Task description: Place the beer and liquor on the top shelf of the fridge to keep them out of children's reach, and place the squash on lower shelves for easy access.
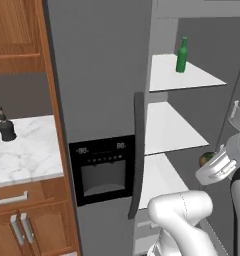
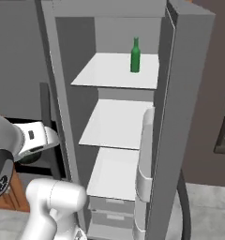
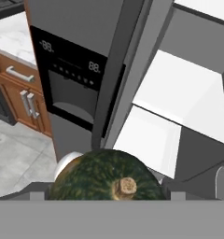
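Note:
The dark green squash point(image 3: 107, 177) sits between my gripper's point(image 3: 109, 195) fingers, stem towards the camera. From the left base view the gripper point(image 1: 208, 165) holds the squash point(image 1: 206, 158) in front of the open fridge point(image 1: 102, 90), level with its lower shelves point(image 1: 164, 127). The green beer point(image 1: 182, 55) bottle stands upright on the top shelf point(image 1: 192, 77), also seen as beer point(image 2: 135, 55) on the top shelf point(image 2: 109, 70) from the right. The dark liquor point(image 1: 6, 127) bottle stands on the marble counter point(image 1: 27, 150) left of the fridge.
The closed left fridge door carries a black dispenser panel point(image 1: 103, 170) and a long dark handle point(image 1: 138, 150). The open right door point(image 2: 180, 117) with white bins point(image 2: 143, 164) flanks the shelves. Wooden cabinets point(image 1: 22, 220) stand below the counter. Drawers point(image 2: 109, 211) sit under the lowest shelf.

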